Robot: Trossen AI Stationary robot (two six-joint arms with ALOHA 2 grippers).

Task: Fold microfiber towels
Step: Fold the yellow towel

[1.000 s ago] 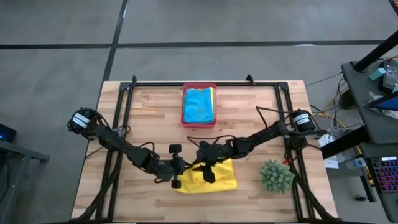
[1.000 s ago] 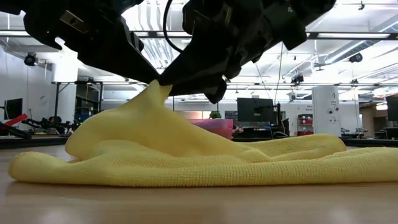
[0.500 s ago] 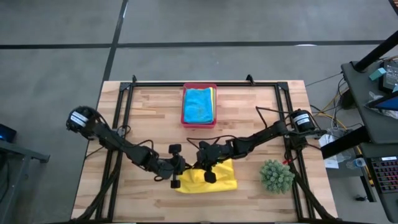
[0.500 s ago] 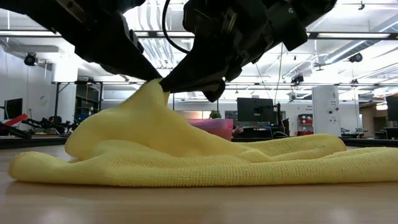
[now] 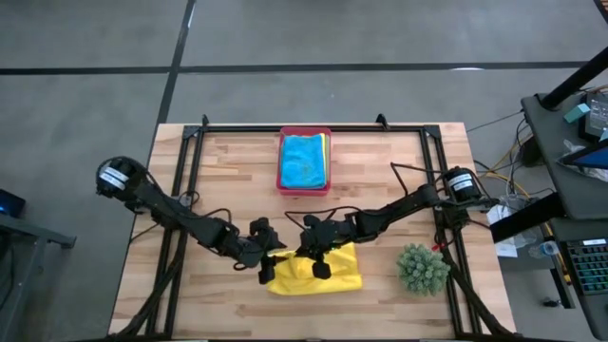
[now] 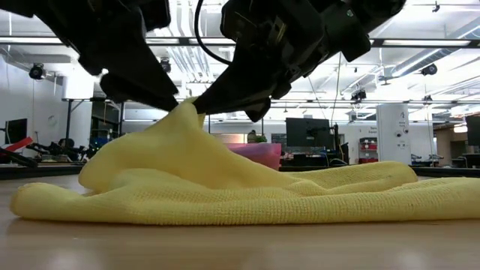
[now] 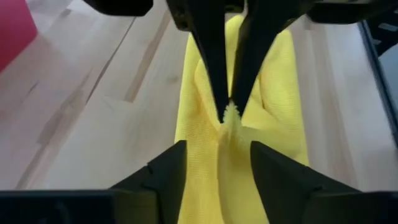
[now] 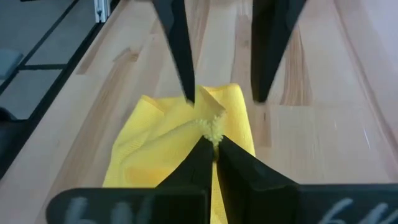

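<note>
Nearest the front edge of the wooden table [image 5: 190, 190], a yellow towel [image 5: 318, 272] lies crumpled, spread flat on its right part and drawn up into a peak on its left part. In the low view the cloth [image 6: 247, 191] rises from the table surface to a point directly beneath both arms.

The right gripper [image 8: 211, 144] is clamped narrow on that peak: its two dark fingers [image 8: 193, 163] meet on a tuft of yellow fabric, seen plainly in the right wrist view and again, from the opposite side, in the left wrist view. It holds the yellow towel lifted at that pinch point.

The left gripper [image 7: 217, 155] stands just beside the same peak with its fingers [image 7: 163, 171] parted; the yellow cloth passes between them without being pinched. In the right wrist view its two dark tips stand apart, one touching the cloth near the tuft, the other clear of it.

To the right, near the front right corner, sits a spiky green plant [image 5: 422, 268], apart from the towel.

Farther back, at the middle of the rear edge, a pink tray [image 5: 282, 163] holds a turquoise towel [image 5: 303, 161] on top, with a yellow edge showing along its right side.
</note>
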